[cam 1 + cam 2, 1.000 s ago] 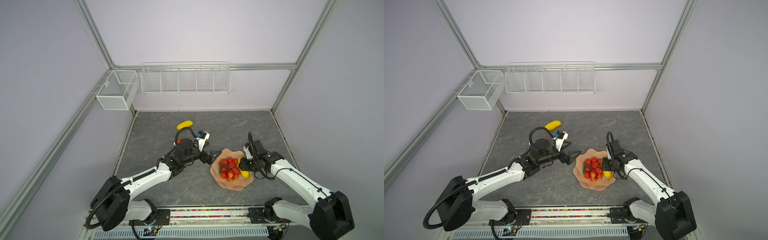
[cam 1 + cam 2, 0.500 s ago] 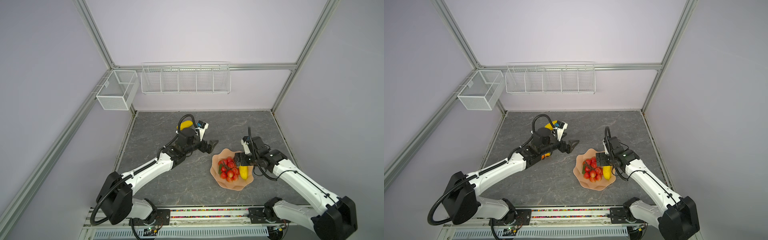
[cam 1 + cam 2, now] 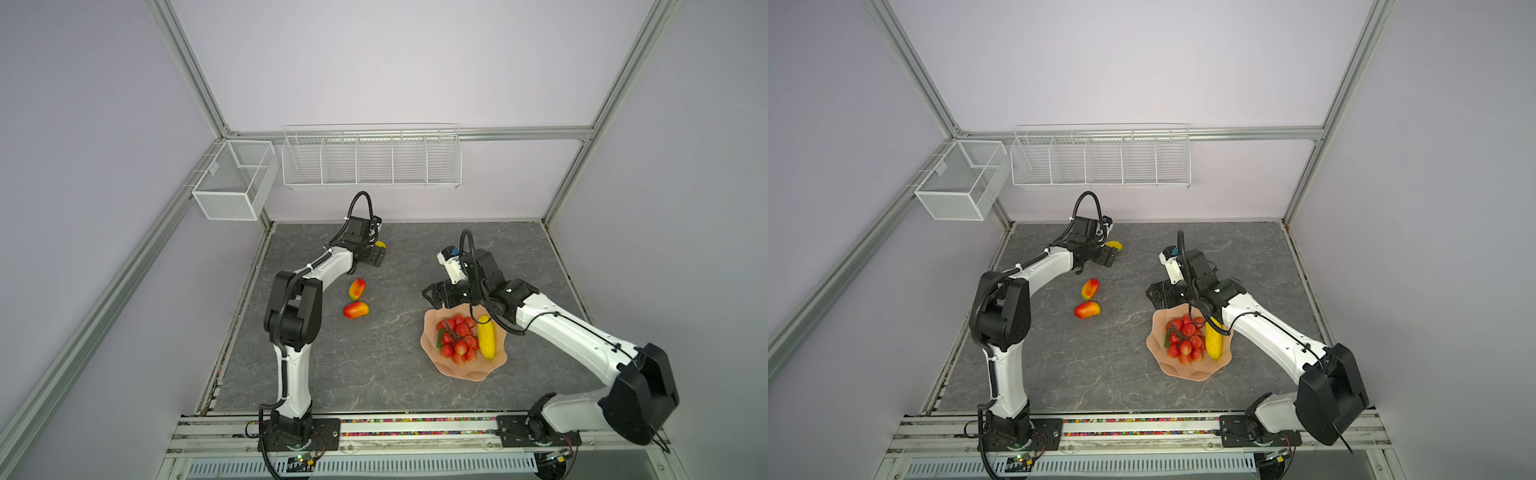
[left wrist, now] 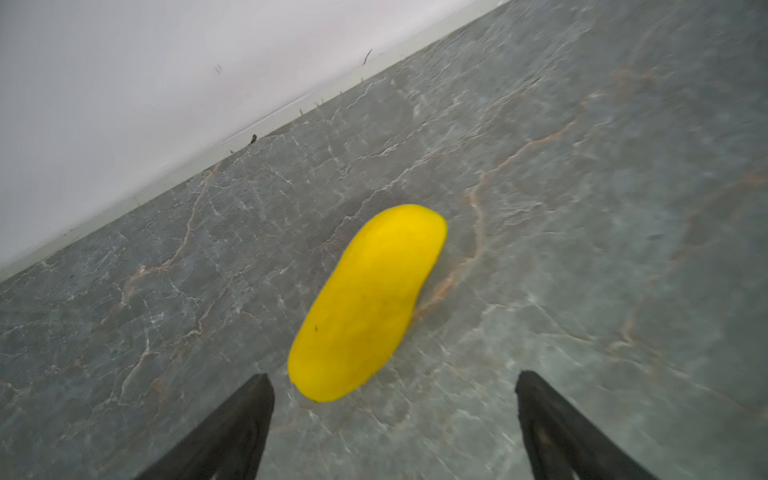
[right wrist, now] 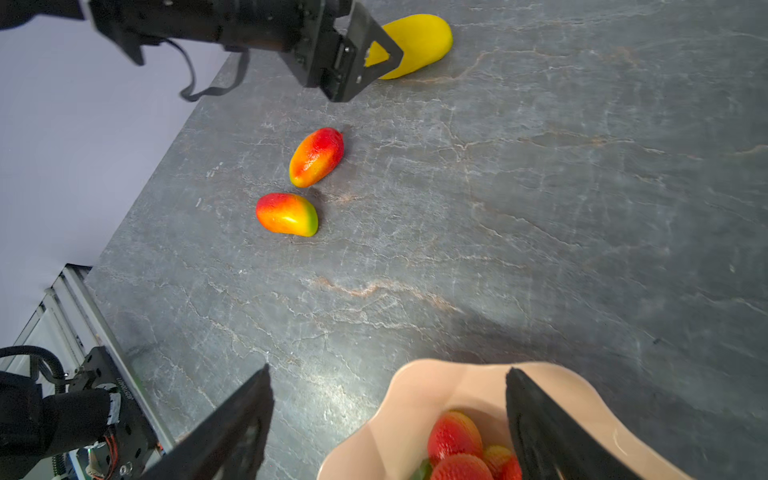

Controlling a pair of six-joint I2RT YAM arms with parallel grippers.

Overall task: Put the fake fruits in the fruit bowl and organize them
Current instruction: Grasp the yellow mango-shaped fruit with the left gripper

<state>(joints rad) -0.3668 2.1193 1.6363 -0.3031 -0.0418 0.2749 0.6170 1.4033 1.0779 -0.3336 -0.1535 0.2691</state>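
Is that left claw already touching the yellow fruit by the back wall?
Apart. In the left wrist view the left gripper is open, and the yellow fruit lies on the table ahead of both fingers with bare table showing between them.

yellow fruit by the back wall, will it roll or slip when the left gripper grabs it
Probably somewhat. The yellow fruit is rounded and oblong, lying loose on the flat table, so a nudge on one end may spin or roll it. Its skin looks smooth, so the open left gripper could slip unless it closes across the middle.
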